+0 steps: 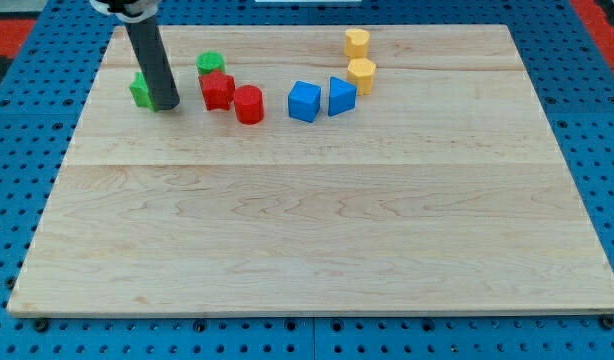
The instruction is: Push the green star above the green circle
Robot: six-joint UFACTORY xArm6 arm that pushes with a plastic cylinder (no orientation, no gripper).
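The green star [140,92] lies near the board's upper left, partly hidden behind my rod. The green circle [209,64] sits to its right and a little higher, touching the top of a red star [217,90]. My tip [168,105] rests on the board right against the green star's right side, between it and the red star.
A red cylinder [249,104] lies right of the red star. A blue cube [304,101] and a blue triangle [340,96] sit at the upper middle. Two yellow blocks [357,42] [362,73] stand above them. The wooden board [317,230] ends close to the green star's left.
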